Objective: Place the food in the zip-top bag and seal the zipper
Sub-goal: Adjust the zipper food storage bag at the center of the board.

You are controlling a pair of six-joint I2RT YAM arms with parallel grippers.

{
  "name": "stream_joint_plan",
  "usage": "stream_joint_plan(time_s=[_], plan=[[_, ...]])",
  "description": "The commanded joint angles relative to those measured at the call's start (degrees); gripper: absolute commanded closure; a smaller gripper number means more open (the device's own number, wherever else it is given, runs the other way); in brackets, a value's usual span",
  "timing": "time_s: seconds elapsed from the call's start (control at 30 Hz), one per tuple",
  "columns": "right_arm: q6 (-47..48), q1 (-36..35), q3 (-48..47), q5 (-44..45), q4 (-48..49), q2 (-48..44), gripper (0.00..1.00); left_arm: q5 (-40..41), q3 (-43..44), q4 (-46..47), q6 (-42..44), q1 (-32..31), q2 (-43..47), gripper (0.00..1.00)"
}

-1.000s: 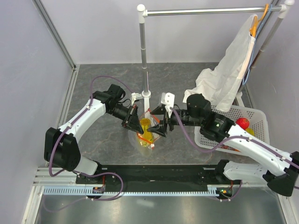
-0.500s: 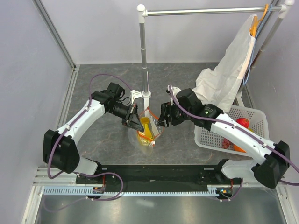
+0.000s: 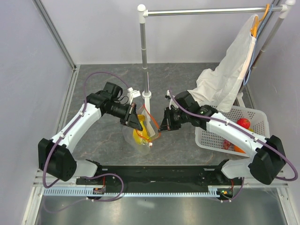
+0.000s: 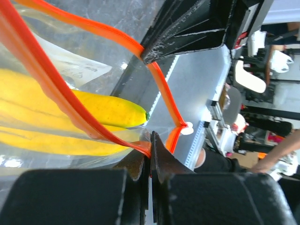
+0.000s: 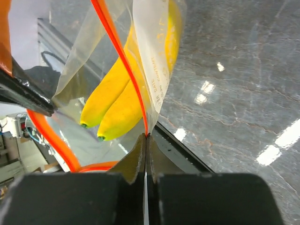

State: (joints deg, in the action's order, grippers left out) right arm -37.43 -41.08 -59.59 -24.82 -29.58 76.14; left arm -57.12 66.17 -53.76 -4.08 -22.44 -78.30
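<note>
The left tool (image 3: 135,123) and the right tool (image 3: 162,125) are each pressed together on the red zipper (image 4: 159,79) of the clear bag (image 3: 139,142). They pinch opposite lips and hold the mouth apart above the middle of the desk (image 3: 101,143). The banana (image 4: 96,110) already sits inside. A red fruit (image 3: 243,123) and other pieces lie in the white basket (image 3: 263,116) at the right edge. Sealing has not begun, and the small white slider (image 4: 187,127) sits at one end of the strip.

The next move probably calls for one tool to let go and regrip the zipper while the other holds the limp mouth up.

The desk is grey, marbled and glossy, and it throws bright reflections. Plain grey walls close off the left and far edges. A metal rack (image 3: 143,47) stands at mid-desk, and a white cloth bag (image 3: 229,79) hangs toward the far right corner.
</note>
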Motion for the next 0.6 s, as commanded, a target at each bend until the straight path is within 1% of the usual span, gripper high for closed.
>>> stream_joint_plan(time_s=[0.0, 0.13, 0.17, 0.23, 0.27, 0.3, 0.37, 0.4, 0.47, 0.57], plan=[[-0.01, 0.38, -3.50, -3.48, 3.04, -1.25, 1.00, 3.59, 0.54, 1.11, -0.32, -0.15, 4.90, 0.98], [0.52, 0.56, -6.14, -3.48, 2.69, -4.59, 1.00, 10.17, 3.43, -2.48, 0.73, -0.15, 6.06, 0.98], [0.60, 0.65, -6.85, -3.92, 2.34, -5.81, 1.00, 14.45, 4.66, -3.45, 0.91, -0.15, 5.88, 0.98], [2.62, 0.65, -10.27, -4.80, -0.47, -6.70, 1.00, 18.17, 10.45, -8.80, 2.92, -0.15, 4.14, 0.98], [3.06, 0.65, -10.98, -4.54, -0.82, -7.58, 1.00, 21.93, 12.90, -11.34, 3.80, -0.24, 3.25, 0.98], [3.59, 0.56, -11.85, -4.19, -1.17, -7.84, 1.00, 23.71, 17.89, -15.29, 5.99, -0.24, 2.37, 0.98], [4.47, 0.65, -12.56, -3.92, -1.18, -8.29, 1.00, 26.87, 22.40, -19.26, 8.11, -0.24, -0.18, 0.98], [4.65, 0.65, -13.09, -5.14, -1.27, -8.29, 1.00, 27.32, 25.99, -21.98, 8.55, -0.24, -0.71, 0.98], [5.17, 0.65, -13.97, -6.55, -1.53, -8.37, 1.00, 27.07, 29.17, -23.58, 9.43, -0.24, -1.06, 0.98], [6.49, 0.65, -14.58, -6.82, -2.75, -8.64, 1.00, 25.49, 28.14, -23.68, 9.70, -0.33, -0.10, 0.98]])
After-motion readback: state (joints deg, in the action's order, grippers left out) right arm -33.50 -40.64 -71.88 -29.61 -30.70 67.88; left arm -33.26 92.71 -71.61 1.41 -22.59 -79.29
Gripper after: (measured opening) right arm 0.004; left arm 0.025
